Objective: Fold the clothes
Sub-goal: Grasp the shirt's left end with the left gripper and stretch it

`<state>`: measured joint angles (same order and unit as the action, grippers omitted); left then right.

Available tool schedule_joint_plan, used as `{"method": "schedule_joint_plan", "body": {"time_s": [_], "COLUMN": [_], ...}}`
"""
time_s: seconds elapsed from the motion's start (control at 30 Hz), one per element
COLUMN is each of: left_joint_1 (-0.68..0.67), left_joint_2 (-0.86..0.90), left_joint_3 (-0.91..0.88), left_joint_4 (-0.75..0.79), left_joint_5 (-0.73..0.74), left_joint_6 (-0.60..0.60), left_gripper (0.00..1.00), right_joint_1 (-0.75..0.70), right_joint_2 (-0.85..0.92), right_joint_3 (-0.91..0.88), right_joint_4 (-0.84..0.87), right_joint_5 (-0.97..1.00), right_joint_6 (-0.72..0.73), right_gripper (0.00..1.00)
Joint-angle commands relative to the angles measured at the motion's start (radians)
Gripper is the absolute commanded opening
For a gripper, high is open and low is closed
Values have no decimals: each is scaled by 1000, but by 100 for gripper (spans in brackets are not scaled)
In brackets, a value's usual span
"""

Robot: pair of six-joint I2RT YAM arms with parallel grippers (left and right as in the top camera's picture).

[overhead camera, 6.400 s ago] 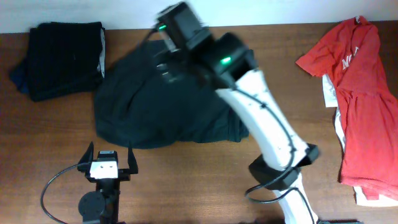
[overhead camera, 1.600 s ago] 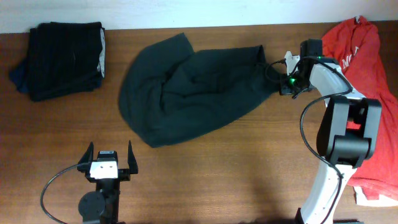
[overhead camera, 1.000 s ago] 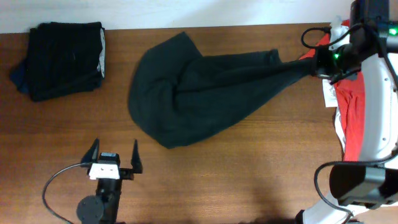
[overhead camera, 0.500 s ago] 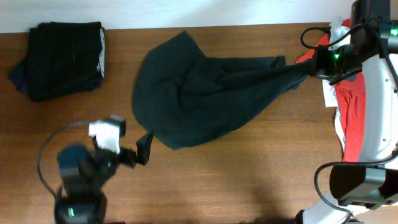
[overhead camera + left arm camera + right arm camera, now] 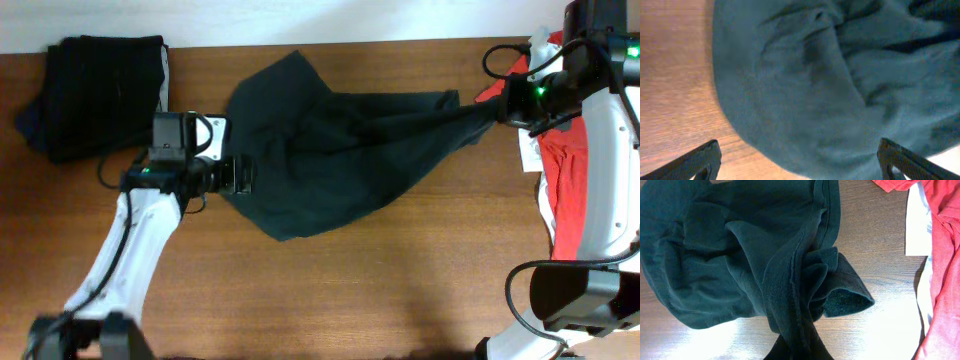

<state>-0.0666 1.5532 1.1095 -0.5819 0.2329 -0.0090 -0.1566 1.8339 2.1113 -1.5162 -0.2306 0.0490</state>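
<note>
The clothes, a dark green T-shirt (image 5: 330,150), lie rumpled across the middle of the table, stretched toward the right. My right gripper (image 5: 503,106) is shut on the shirt's bunched right end, which hangs taut high above the wood. In the right wrist view the twisted cloth (image 5: 790,280) runs down into my right gripper (image 5: 800,355), whose fingers are hidden by it. My left gripper (image 5: 240,176) is at the shirt's lower left edge, open. In the left wrist view its fingertips (image 5: 700,160) stand wide apart, with the cloth's (image 5: 805,85) rounded edge between them and nothing gripped.
A black folded garment with a pale stripe (image 5: 105,95) lies at the back left, close behind my left arm. A red T-shirt (image 5: 590,180) over white sheets (image 5: 528,150) lies along the right edge, beside my right arm (image 5: 610,200).
My left arm has swung up from the front edge to the shirt's lower left edge, still open. The right gripper holds the stretched end and has moved to the right.
</note>
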Motion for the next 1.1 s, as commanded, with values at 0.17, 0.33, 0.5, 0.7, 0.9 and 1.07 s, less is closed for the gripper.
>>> {"method": "schedule_joint_plan", "body": {"time_s": [0.17, 0.33, 0.5, 0.7, 0.9, 1.07], "left_joint_1": [26, 24, 8, 9, 8, 26], "left_joint_2": [252, 354, 381, 327, 127, 114], "left_joint_3": [13, 13, 13, 107, 486, 682], "left_joint_4": [104, 154, 174, -29, -587, -708], "left_joint_5": [-180, -176, -169, -145, -172, -224], "left_joint_6": [-228, -233, -234, -253, -233, -153], "left_gripper": [94, 89, 12, 0, 0, 0], "right_joint_1": [0, 0, 0, 0, 0, 0], "right_joint_2": [-10, -10, -10, -10, -20, -38], "right_joint_3": [12, 12, 12, 13, 17, 72], "right_joint_4": [-11, -10, -11, -33, -113, -22], "right_joint_5": [2, 2, 2, 2, 2, 2], "right_joint_6": [-14, -14, -15, -14, -14, -13], "right_gripper": [4, 4, 4, 4, 4, 4]}}
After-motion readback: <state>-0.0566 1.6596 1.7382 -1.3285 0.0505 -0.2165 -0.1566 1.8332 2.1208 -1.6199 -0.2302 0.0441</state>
